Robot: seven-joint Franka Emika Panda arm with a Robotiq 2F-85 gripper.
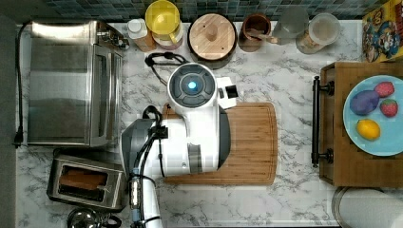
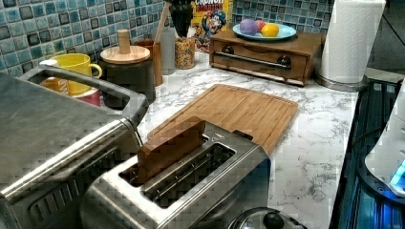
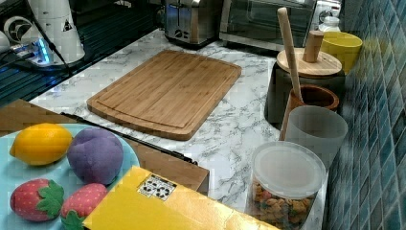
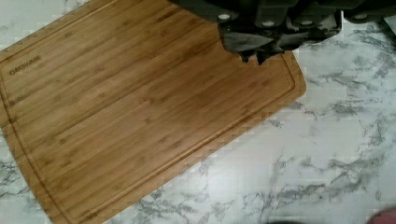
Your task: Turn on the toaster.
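The small steel toaster (image 1: 110, 190) stands at the top view's lower left, beside the arm's base. A brown slice (image 2: 169, 148) sticks up from one of its two slots. The toaster (image 2: 224, 167) fills the near foreground of the left view and the toaster (image 3: 191, 19) sits far back in the right view. My arm (image 1: 192, 118) hangs over the bamboo cutting board (image 1: 252, 142). In the wrist view my gripper (image 4: 253, 58) hovers above the board (image 4: 140, 107), shut, with nothing in it and well apart from the toaster.
A large toaster oven (image 1: 66, 80) stands just behind the toaster. Mugs, jars and a lidded canister (image 1: 212, 35) line the back wall. A wooden tray (image 1: 344, 161) with a plate of toy fruit is at the top view's right. A kettle lid (image 1: 85, 218) sits by the toaster.
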